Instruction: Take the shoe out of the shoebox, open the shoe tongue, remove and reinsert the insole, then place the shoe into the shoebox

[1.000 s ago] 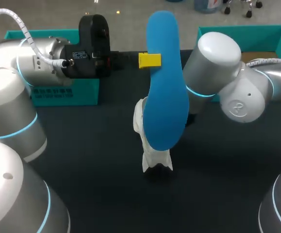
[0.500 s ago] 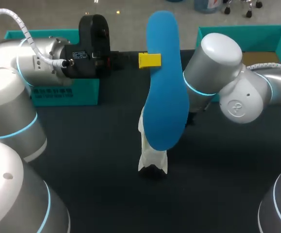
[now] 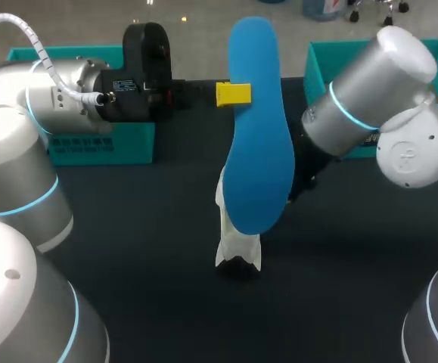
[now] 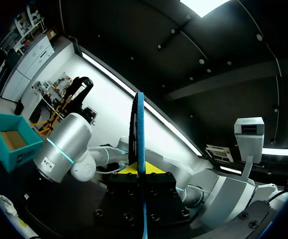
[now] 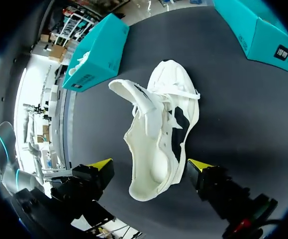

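Shoe (image 5: 161, 129) and insole (image 3: 258, 136) were found apart. The shoe lay on the dark table (image 3: 128, 249) with its tongue (image 5: 134, 94) drawn up and its mouth open, and the blue insole was held upright in the air above it.

The left gripper (image 3: 234, 94) was clamped on the insole at one long edge, toward the upper end; in the left wrist view the insole (image 4: 139, 129) was seen edge-on between the fingers. The right gripper (image 5: 148, 165) was spread wide over the shoe, a yellow tip on either side and neither touching it, so nothing was grasped.

The insole was judged thin, light and bendy. It would likely buckle if pushed in by its far end, so a hold nearer the toe end was thought better for guiding it in.

The shoe was judged light and soft in the upper, and likely to slide on the table. It was best taken across the firmer heel or the sides of the sole, to steady it.

The tongue and loose laces could be expected to fall across the mouth and block the insole. The right arm (image 3: 370, 98) stood close beside the hanging insole.

One teal box (image 3: 101, 140) and another (image 3: 400, 60) stood at the table's far corners, well apart from the shoe.
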Available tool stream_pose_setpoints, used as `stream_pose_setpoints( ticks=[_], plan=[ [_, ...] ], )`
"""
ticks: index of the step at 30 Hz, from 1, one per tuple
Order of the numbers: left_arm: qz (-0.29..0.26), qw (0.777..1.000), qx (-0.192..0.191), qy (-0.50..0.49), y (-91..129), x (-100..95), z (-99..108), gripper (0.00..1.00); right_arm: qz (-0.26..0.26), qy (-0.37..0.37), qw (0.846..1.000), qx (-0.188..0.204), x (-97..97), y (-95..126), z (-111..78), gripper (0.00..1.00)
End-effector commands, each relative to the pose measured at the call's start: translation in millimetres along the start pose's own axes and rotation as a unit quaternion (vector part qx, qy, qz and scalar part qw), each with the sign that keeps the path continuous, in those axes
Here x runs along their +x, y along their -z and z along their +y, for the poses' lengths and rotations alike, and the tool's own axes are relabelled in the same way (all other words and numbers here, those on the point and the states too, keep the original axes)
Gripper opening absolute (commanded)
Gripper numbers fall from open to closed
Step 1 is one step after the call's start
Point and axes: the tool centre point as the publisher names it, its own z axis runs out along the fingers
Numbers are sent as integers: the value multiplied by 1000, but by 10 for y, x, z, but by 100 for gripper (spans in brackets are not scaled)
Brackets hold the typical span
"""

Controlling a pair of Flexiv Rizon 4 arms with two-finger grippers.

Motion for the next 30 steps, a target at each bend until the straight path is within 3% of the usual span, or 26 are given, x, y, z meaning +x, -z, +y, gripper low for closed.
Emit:
stream_pose_setpoints(
  ticks=[1, 20, 27, 30],
  plan=[
    [0, 1000, 1, 0, 3, 3, 9, 0, 64, 9, 998, 3, -98, 176, -36, 100],
    [0, 1000, 1, 0, 3, 3, 9, 0, 64, 9, 998, 3, -98, 176, -36, 100],
    [0, 1000, 1, 0, 3, 3, 9, 0, 242, -28, 970, -11, -140, 681, 353, 100],
    [0, 1000, 1, 0, 3, 3, 9, 0, 257, -18, 966, -13, -158, 844, 444, 100]
  ],
)
